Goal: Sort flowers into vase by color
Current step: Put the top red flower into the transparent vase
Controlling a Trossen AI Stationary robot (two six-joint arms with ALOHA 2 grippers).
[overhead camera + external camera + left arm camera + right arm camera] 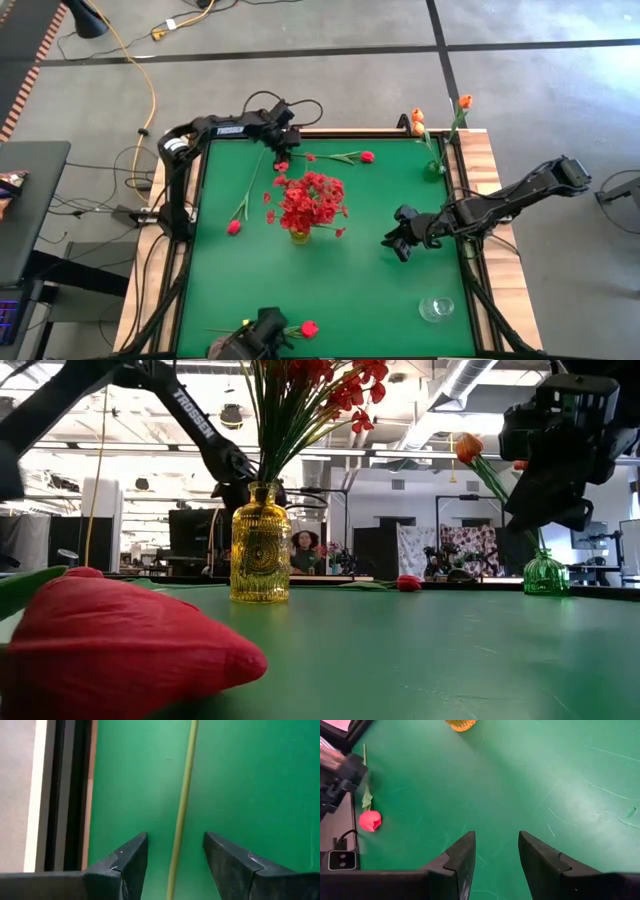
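Left gripper [175, 857] hovers at the counter's eleven o'clock, jaws open astride a red-pink tulip's stem [182, 805], crossing its length. Right gripper [398, 240] waits open, empty.

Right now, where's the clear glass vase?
In the high view, the clear glass vase stands empty near the table's front right corner, in front of the right end effector and apart from it.

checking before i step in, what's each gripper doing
Left gripper: open, fingers either side of a green stem.
Right gripper: open, empty.
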